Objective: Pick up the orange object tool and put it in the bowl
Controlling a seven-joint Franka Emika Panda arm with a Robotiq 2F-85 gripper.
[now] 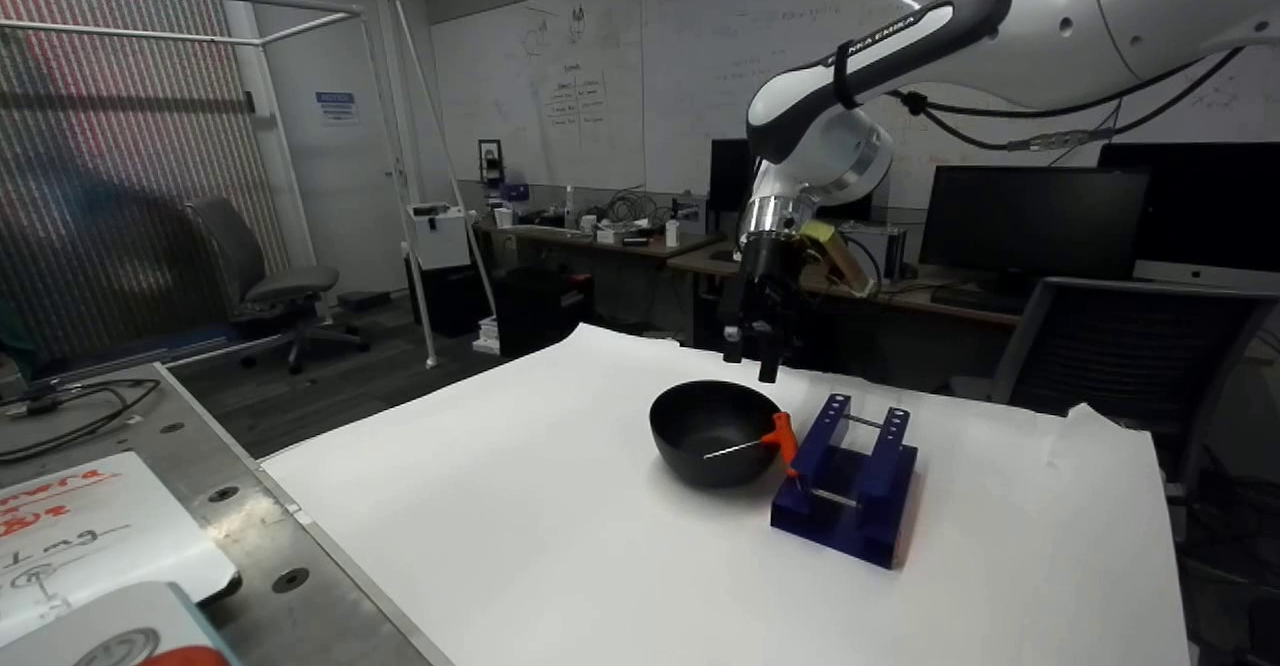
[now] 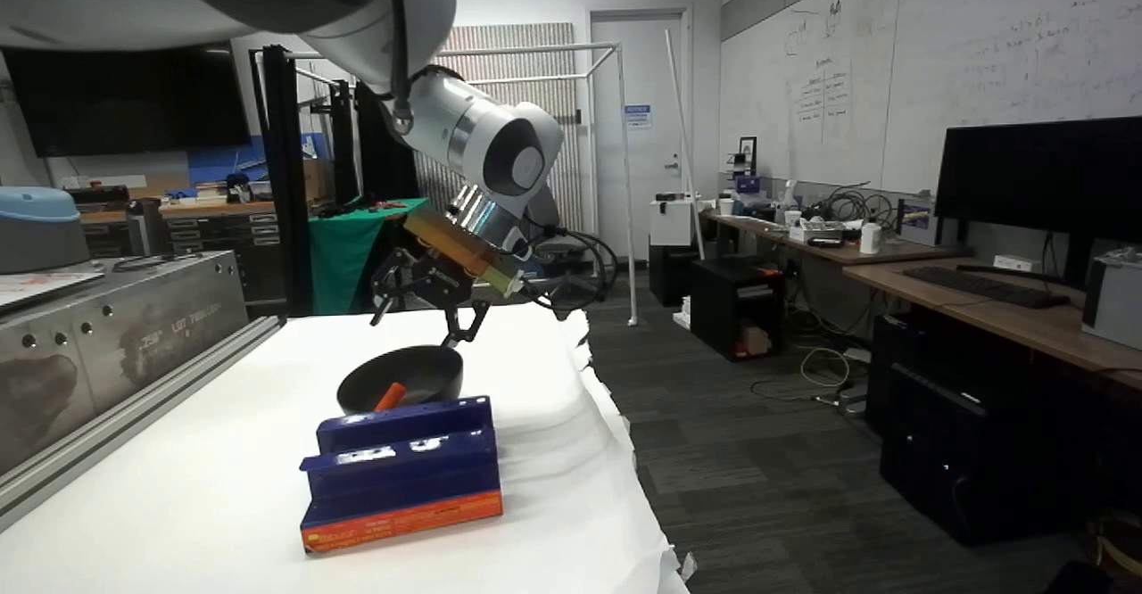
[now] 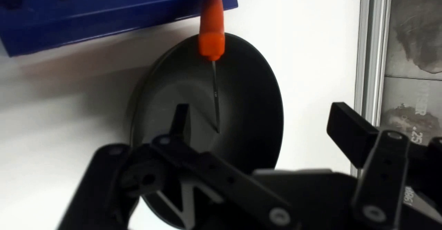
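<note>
Gripper [image 3: 264, 128] spread wide, nothing between its fingers [image 3: 348, 133]: released. It hangs above and near the bowl [image 3: 255, 85]; in the wrist view one fingertip shows against the bowl, the other beyond its rim. Orange tool [image 3: 212, 48] lies across that rim, shank reaching inside, handle jutting out toward the dark blue rack [image 3: 103, 22]. Bowl and rack stand side by side on a white sheet [image 1: 560, 526]. My reading: placing step, nearly or wholly done, tool partly in. If lodging on the rim counts, next move is to lift clear and back off without snagging the handle; if not, the handle wants a grip, or a nudge from the rack side, to bring it wholly in. Hard to make out: handle's butt end, covered by the rack's edge in the wrist view; whether the two touch, can't tell. Gripper linkage masks the bowl's lower part there. In an exterior view the rack leaves only a stub of handle [image 2: 390, 397] showing. In an exterior view black fingers [image 1: 768, 368] sink into dark background, gap hard to judge.
</note>
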